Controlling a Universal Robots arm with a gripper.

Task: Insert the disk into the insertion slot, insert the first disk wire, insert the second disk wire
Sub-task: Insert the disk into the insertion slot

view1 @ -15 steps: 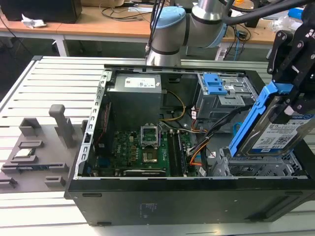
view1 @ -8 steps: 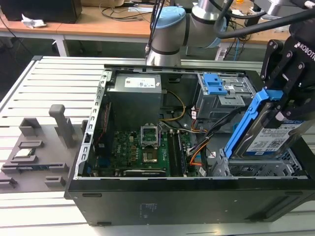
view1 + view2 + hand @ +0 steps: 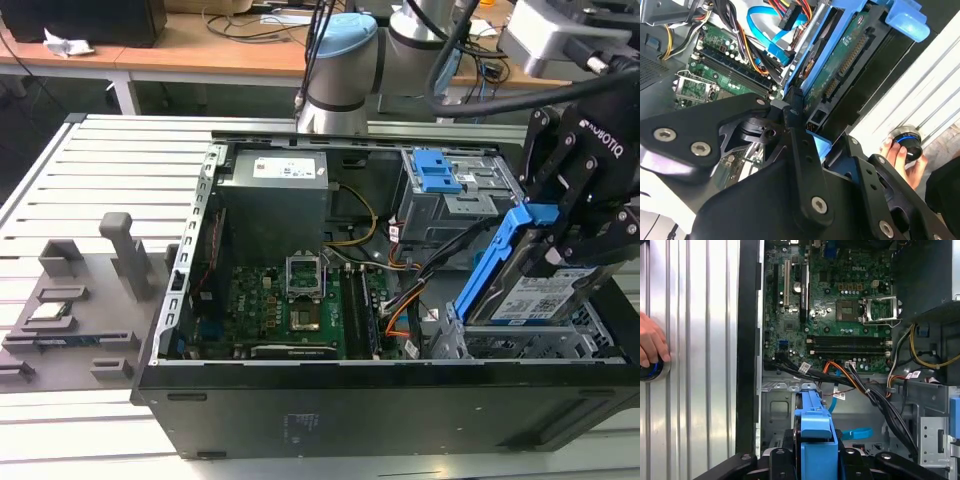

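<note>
Slatted table carries the open computer case. Motherboard mid-case. Light-blue second disk wire sits near the insertion slot, at the case's end on the exterior view's right. My claw is closed tight on the disk, blue frame, tilted, just above that slot, not seated.

We saw bright, even light, seemingly from above. The ribbed table glared in the first wrist view; the case interior lay in soft shadow.
</note>
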